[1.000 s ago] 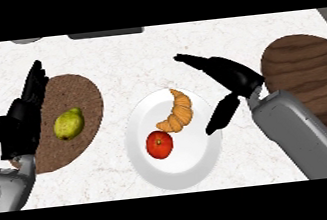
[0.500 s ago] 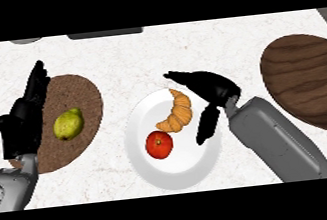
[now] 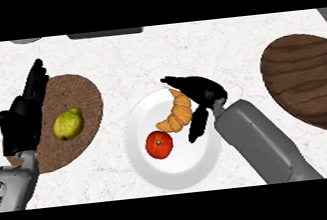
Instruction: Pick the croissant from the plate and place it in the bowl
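Observation:
A golden croissant [image 3: 178, 112] lies on the white plate [image 3: 146, 166], beside a red tomato [image 3: 159, 144]. My right hand [image 3: 203, 93] is over the plate's right side, against the croissant. Its fingers curve over the croissant's top end and its thumb [image 3: 197, 125] points down along the right side; the hand is not closed round it. The dark wooden bowl [image 3: 308, 80] sits at the right edge, apart from the hand. My left hand [image 3: 23, 118] rests open at the left, fingers up.
A brown round mat [image 3: 84, 97] at the left carries a yellow-green pear [image 3: 68, 123], partly behind my left hand. Grey objects [image 3: 105, 33] show at the counter's far edge. The white marble counter [image 3: 153, 53] lies between mat, plate and bowl.
My right hand has moved left from the gap beside the bowl onto the plate and now reaches the croissant. The left hand and all objects stayed put.

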Robot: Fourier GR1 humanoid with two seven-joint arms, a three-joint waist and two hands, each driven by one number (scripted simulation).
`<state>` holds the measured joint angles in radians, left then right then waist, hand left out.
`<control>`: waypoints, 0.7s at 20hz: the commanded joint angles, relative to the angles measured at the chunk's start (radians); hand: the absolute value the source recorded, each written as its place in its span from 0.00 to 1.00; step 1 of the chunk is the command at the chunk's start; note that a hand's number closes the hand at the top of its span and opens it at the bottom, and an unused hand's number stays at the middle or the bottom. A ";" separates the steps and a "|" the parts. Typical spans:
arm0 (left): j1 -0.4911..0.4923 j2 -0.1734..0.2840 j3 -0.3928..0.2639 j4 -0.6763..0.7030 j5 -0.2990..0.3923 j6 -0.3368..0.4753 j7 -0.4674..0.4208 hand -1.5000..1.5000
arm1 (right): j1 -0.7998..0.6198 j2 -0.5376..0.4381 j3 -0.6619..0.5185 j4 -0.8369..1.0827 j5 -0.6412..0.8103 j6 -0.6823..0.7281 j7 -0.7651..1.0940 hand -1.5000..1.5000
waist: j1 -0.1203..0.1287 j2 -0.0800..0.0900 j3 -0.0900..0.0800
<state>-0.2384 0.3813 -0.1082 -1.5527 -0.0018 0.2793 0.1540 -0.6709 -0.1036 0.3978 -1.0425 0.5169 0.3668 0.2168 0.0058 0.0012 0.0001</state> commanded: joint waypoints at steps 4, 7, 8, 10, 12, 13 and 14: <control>-0.003 -0.042 0.031 -0.009 -0.035 -0.029 -0.010 0.50 | -0.054 0.057 -0.046 0.249 0.103 -0.079 -0.174 0.00 | 0.004 0.001 0.000; 0.010 -0.043 0.046 -0.036 -0.052 -0.043 0.032 0.50 | -0.080 0.101 -0.048 0.281 0.120 -0.108 -0.158 0.00 | 0.004 0.001 0.000; -0.016 -0.045 0.034 -0.041 -0.058 -0.034 0.047 0.50 | -0.090 0.100 -0.014 0.319 0.154 -0.101 -0.181 1.00 | 0.006 0.002 0.000; -0.019 -0.037 0.034 -0.059 -0.064 -0.044 0.071 0.50 | -0.038 0.102 0.038 0.292 0.200 -0.181 -0.236 1.00 | 0.005 0.001 0.000; 0.036 -0.028 0.081 -0.025 -0.033 -0.091 -0.024 0.50 | -0.055 0.048 -0.025 0.290 0.194 -0.153 -0.309 1.00 | 0.002 0.000 0.000; 0.063 -0.068 0.049 -0.070 -0.067 -0.056 0.011 0.50 | -0.128 0.098 -0.049 0.360 0.206 -0.142 -0.269 1.00 | 0.006 0.001 0.000; 0.044 -0.049 0.073 -0.059 -0.055 -0.090 0.015 0.50 | -0.081 0.102 -0.011 0.298 0.199 -0.162 -0.248 1.00 | 0.003 0.000 0.000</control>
<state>-0.2072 0.3313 -0.0591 -1.5953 -0.0546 0.2215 0.1623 -0.7563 -0.0274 0.3712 -0.7632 0.6918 0.2257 -0.0127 0.0082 -0.0037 -0.0012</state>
